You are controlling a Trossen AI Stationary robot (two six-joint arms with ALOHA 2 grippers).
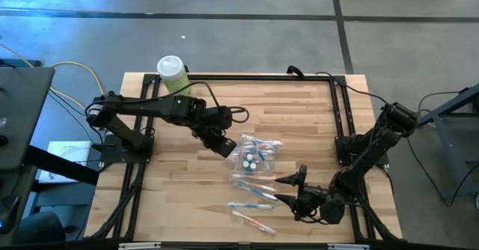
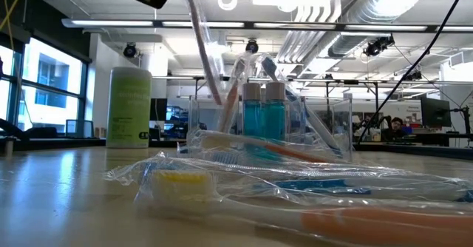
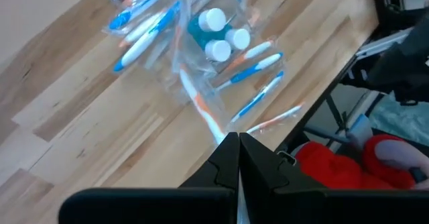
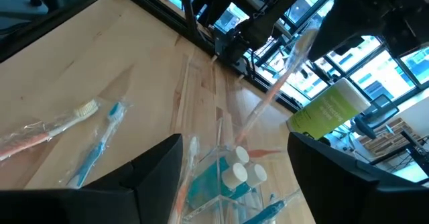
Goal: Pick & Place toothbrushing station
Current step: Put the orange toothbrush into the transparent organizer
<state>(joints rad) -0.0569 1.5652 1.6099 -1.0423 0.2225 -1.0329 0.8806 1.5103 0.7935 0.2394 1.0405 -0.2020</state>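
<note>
The toothbrushing station (image 1: 254, 157), a clear plastic holder with three white-capped blue tubes (image 3: 219, 33) and wrapped toothbrushes scattered around it, is sitting near the middle of the wooden desk (image 1: 299, 115). The left tool (image 1: 224, 147) is hanging just beside and above it, fingers pressed together and pinching an orange-handled toothbrush (image 3: 204, 113) in clear wrap that is slanting down toward the holder. The right tool (image 1: 288, 189) is waiting spread wide near the loose toothbrushes (image 1: 254, 197), while a pale green bottle (image 1: 173, 73) is standing at the far edge.

Table (image 1: 179, 190): pale wood planks, matt grain. Holder (image 2: 325, 129): clear glossy plastic. Toothbrush wrappers (image 2: 244, 174): crinkled shiny film. Bottle (image 2: 129, 106): matt green plastic.
</note>
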